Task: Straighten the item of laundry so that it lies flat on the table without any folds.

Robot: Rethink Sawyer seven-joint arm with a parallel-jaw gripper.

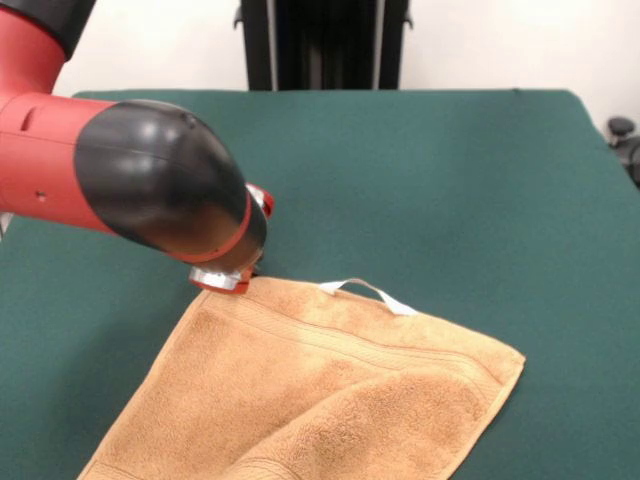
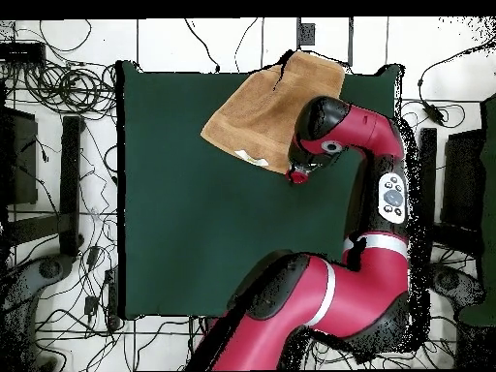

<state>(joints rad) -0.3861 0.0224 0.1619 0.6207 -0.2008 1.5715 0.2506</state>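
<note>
The golden-tan towel [image 1: 330,390] lies on the green table [image 1: 450,180], near the front view's bottom edge, and runs out of the picture there. It is skewed, with one layer folded over another along a diagonal ridge. Its white loop tag [image 1: 372,291] sticks out from the hem. In the overhead view the towel [image 2: 263,108] sits at the table's [image 2: 184,232] top edge and one corner hangs past it. My gripper [image 1: 236,276] is low at the towel's corner beside the hem, mostly hidden behind the arm's wrist. It also shows in the overhead view [image 2: 297,175].
The red and black arm [image 1: 130,170] fills the left of the front view. The black pedestal [image 1: 322,45] stands at the far side. Cables [image 2: 58,87] lie on the floor around the table. A dark object [image 1: 626,140] sits past the table's right edge.
</note>
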